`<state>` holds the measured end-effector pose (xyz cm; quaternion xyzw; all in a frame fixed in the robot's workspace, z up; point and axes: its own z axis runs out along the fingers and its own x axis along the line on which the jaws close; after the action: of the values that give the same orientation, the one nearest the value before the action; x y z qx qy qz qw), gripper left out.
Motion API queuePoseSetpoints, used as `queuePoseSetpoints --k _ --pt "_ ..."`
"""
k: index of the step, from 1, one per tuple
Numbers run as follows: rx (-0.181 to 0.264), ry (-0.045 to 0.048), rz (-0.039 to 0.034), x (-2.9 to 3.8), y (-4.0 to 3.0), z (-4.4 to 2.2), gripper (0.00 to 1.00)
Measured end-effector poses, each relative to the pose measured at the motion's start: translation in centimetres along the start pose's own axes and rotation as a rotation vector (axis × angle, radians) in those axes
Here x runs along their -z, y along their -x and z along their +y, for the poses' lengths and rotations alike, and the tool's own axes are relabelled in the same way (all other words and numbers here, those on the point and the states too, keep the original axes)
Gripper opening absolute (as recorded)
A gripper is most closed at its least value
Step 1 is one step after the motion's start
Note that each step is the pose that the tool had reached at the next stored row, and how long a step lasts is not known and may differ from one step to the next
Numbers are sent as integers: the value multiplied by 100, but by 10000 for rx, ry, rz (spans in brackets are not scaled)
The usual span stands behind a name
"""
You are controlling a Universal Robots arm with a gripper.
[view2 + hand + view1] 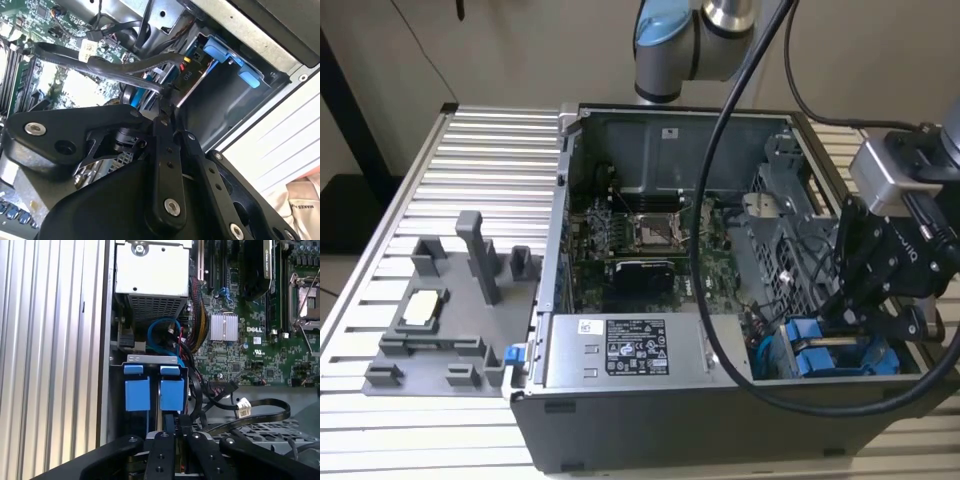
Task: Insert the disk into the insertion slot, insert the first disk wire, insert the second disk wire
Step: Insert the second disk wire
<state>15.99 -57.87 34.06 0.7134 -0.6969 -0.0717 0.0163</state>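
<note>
Ribbed aluminium table (pixel 470 150) under my work area. Plain beige wall (pixel 520 50) behind. Dark post (pixel 350 110) at exterior view's left. Even indoor light.

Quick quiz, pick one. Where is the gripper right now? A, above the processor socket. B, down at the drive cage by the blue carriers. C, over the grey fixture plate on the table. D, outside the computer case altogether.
B: in the exterior view the gripper reaches down into the case right at the blue carriers in the drive cage, far from the fixture plate.

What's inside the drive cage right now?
Two blue carrier frames sit side by side in the drive cage, with the end effector right at them. The drives themselves and any connectors deeper in are hidden behind the blue fronts.
</note>
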Motion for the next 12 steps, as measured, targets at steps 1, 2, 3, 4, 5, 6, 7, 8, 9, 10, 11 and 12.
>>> queuePoseSetpoints --k 1,2,3,4,5,6,7,8,9,10,11,12 --pt "-11 -1 1 -3 0 -1 16" --pt "-21 -2 1 -6 -1 -1 16" --pt "-33 -3 0 -9 -1 -2 16" --pt "-48 -3 -3 -14 -2 -2 16" --pt "-61 -4 -5 -19 -2 -3 16" --pt "-75 -5 -6 -24 -2 -3 16" --pt "-88 -5 -7 -29 -3 -4 16" --pt "-103 -6 -6 -33 -3 -4 16" --pt "-117 -7 -6 -38 -4 -5 16" --pt "-132 -8 -7 -43 -4 -5 16" --pt "-146 -9 -9 -48 -5 -6 16" --pt "-160 -10 -12 -53 -5 -6 16"
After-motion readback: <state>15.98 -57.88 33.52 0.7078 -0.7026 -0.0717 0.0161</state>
